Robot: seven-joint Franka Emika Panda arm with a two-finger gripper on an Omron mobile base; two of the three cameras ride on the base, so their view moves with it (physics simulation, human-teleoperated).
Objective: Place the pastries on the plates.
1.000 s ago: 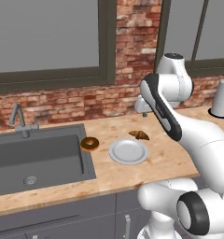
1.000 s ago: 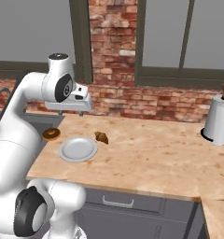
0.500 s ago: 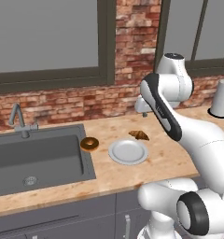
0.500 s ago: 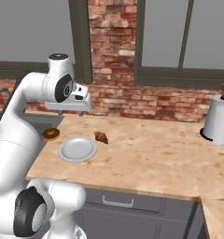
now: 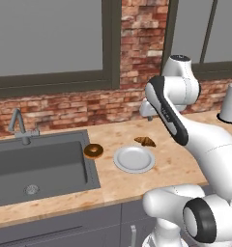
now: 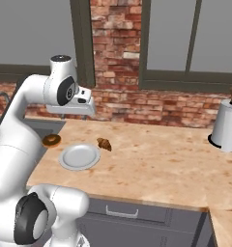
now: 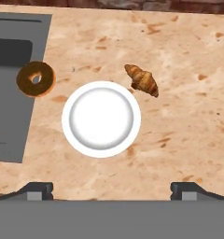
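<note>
- Two pastries lay beside one plate (image 7: 101, 119): doughnut (image 7: 36, 79) at the sink's edge, croissant (image 7: 142, 80) just beyond the rim.
- We judged the croissant light, perhaps flaky; grip its thick middle.
- Gripper (image 7: 111, 189) hovered wide open, empty.

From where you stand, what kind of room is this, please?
Most likely a kitchen: a sink with a faucet set into a wooden counter, and a plate beside a croissant.
</note>
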